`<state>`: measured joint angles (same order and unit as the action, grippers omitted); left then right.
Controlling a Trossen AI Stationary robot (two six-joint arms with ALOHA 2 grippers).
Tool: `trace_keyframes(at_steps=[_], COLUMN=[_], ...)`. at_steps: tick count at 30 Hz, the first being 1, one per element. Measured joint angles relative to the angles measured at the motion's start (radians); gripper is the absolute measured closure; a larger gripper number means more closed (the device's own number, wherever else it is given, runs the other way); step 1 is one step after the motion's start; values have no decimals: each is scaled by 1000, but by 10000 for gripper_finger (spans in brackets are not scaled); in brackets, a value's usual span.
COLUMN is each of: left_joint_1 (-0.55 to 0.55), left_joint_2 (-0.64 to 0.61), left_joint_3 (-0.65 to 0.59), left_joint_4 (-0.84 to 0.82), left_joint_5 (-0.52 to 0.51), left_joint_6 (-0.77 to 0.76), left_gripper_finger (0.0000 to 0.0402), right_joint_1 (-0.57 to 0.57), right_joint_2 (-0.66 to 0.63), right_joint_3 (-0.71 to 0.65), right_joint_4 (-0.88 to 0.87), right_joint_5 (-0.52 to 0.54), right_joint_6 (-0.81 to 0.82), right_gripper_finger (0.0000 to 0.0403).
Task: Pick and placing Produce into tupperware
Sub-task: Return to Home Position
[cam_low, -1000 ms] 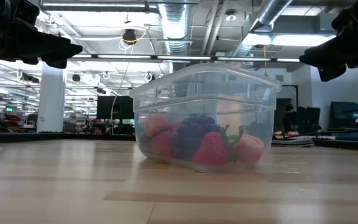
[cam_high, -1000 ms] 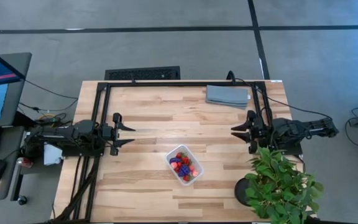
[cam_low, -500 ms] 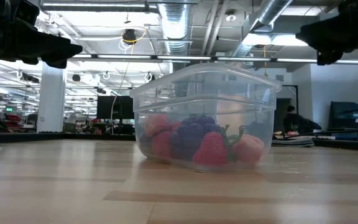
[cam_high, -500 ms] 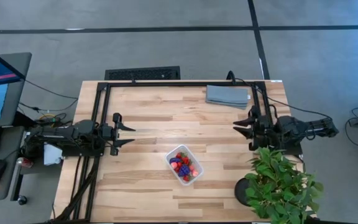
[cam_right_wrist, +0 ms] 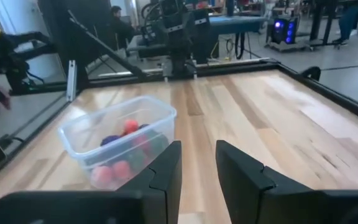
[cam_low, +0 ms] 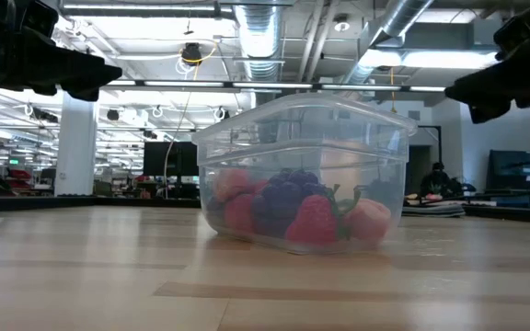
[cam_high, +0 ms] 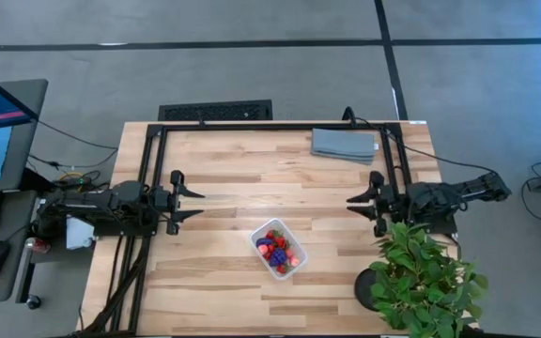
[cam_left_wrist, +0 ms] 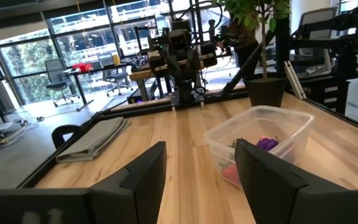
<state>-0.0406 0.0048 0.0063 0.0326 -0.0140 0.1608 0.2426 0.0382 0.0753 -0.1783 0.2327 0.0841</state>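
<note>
Clear tupperware (cam_high: 279,249) upright at the middle of the table (cam_high: 233,169), between the arms.
Produce (cam_high: 275,247) inside: red and pink pieces, purple in the centre. Its long axis runs diagonal to the table edges. Left gripper (cam_high: 198,204) and right gripper (cam_high: 352,204) are both spread, empty, well apart from it.

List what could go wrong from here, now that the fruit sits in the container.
1. The right gripper hangs open right beside the potted plant. A swing of that arm toward it might snag leaves or tip the pot.
2. The tupperware has no lid, and the produce is piled inside. It looks light, so a bump from either arm could slide it or spill fruit.
The left gripper waits open at the table's left side.
</note>
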Motion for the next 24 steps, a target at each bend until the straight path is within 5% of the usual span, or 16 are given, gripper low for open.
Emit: trace_keyframes(at_steps=[6, 11, 18, 24], left_joint_1=[0, 0, 0, 0], left_joint_2=[0, 0, 0, 0], left_joint_3=[0, 0, 0, 0], left_joint_4=[0, 0, 0, 0], left_joint_5=[0, 0, 0, 0], left_joint_6=[0, 0, 0, 0], left_gripper_finger=[219, 219, 219, 219], right_joint_1=[-3, -6, -29, -43], right_joint_2=[0, 0, 6, 6], right_joint_3=[-1, -50, -69, -69], right_joint_4=[6, 175, 194, 192], right_joint_5=[1, -6, -203, -226], right_joint_6=[-35, -128, -145, -171], right_gripper_finger=[281, 281, 281, 281])
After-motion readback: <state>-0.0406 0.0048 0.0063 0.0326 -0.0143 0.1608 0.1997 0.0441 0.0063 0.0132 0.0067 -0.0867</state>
